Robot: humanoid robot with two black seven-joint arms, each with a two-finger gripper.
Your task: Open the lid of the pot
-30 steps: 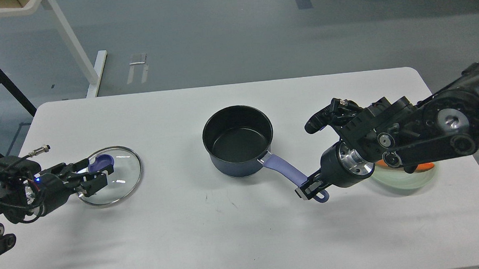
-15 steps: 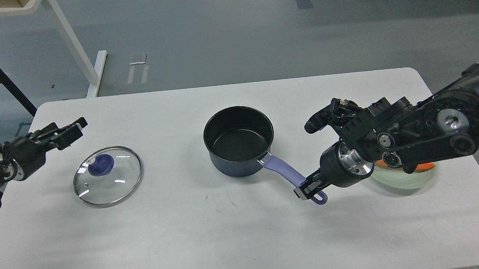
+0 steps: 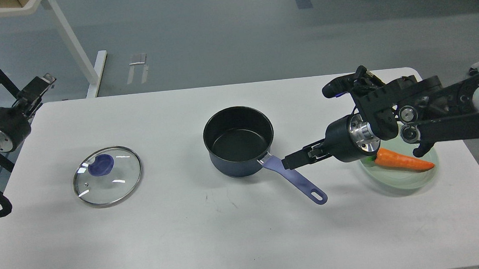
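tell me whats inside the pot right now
Nothing shows inside the pot: only its bare black floor and walls. The near wall hides a thin strip of the floor. The lid lies apart on the table.

Two matte black jointed arms are seen. On the right arm, a polished silver wrist ring, round silver joint caps and a small blue light are shown behind its slim black two-fingered hand [image 3: 294,161]. A silver collar is borne behind the left black hand [image 3: 36,90].
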